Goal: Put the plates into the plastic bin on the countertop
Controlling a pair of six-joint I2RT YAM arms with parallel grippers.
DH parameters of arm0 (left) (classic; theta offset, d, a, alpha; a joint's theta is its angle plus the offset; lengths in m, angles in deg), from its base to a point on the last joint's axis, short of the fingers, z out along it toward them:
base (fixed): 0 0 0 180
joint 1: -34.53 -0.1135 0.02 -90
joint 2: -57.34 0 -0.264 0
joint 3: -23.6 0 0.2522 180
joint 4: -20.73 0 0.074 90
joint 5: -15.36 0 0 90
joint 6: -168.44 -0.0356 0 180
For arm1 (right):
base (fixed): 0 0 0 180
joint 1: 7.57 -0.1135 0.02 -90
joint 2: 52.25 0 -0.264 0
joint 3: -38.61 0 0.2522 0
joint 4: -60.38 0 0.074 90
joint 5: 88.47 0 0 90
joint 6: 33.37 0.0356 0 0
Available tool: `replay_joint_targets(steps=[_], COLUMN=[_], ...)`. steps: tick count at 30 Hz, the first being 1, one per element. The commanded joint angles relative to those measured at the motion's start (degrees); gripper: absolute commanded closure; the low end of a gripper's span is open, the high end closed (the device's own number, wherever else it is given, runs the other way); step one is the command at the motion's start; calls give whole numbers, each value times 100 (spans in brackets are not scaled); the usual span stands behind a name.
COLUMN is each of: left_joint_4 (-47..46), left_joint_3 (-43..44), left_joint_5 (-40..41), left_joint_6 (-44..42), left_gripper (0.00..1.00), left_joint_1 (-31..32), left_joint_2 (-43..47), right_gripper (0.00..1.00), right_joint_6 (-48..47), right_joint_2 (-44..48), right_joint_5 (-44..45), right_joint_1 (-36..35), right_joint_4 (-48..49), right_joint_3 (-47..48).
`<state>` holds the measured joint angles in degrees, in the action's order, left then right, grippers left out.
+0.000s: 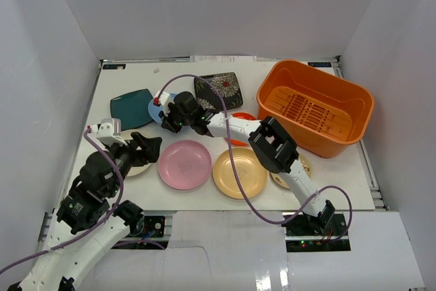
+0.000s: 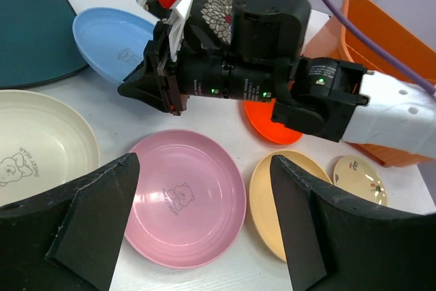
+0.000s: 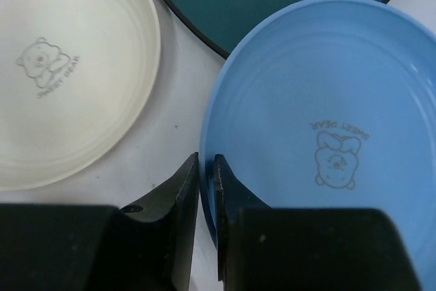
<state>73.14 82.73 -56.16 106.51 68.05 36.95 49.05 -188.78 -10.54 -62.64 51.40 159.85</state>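
My right gripper [image 3: 206, 168] is shut on the near rim of the light blue plate [image 3: 327, 120], one finger on each side of the edge; the plate [image 1: 155, 108] lies at the back left of the countertop [image 1: 204, 199]. My left gripper [image 2: 204, 216] hangs open above the pink plate [image 2: 184, 202], holding nothing. A tan-yellow plate [image 1: 239, 173] lies right of the pink plate [image 1: 184, 164]. A cream plate [image 2: 34, 144] sits to the left, partly under my left gripper [image 1: 146, 148]. The orange plastic bin [image 1: 272, 80] stands at the back right, with no plates showing inside.
A square teal plate [image 1: 131, 108] and a black flowered plate [image 1: 219, 88] lie at the back. A red-orange plate [image 2: 272, 127] sits under the right arm [image 2: 259, 66], and a small beige plate [image 1: 303, 166] is near the bin. White walls close in three sides.
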Motion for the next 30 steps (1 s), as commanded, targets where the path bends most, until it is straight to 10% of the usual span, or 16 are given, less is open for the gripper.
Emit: replay_joint_targets(steps=[1, 18, 30], left_joint_4=[-77, -517, -79], left_joint_3=[227, -9, 85], left_joint_5=[-422, -3859, -4354], left_joint_6=[-74, 365, -434], left_gripper=[13, 25, 28], left_joint_1=[23, 32, 155], left_joint_2=[-106, -1546, -3866], right_gripper=[90, 92, 92], right_joint_6=[474, 459, 573], right_joint_2=[855, 4897, 6930], right_joint_5=[-303, 1941, 3308], right_joint_1=[-74, 470, 2702], right_joint_4=[1032, 1574, 183], right_joint_3=[-576, -3522, -5395])
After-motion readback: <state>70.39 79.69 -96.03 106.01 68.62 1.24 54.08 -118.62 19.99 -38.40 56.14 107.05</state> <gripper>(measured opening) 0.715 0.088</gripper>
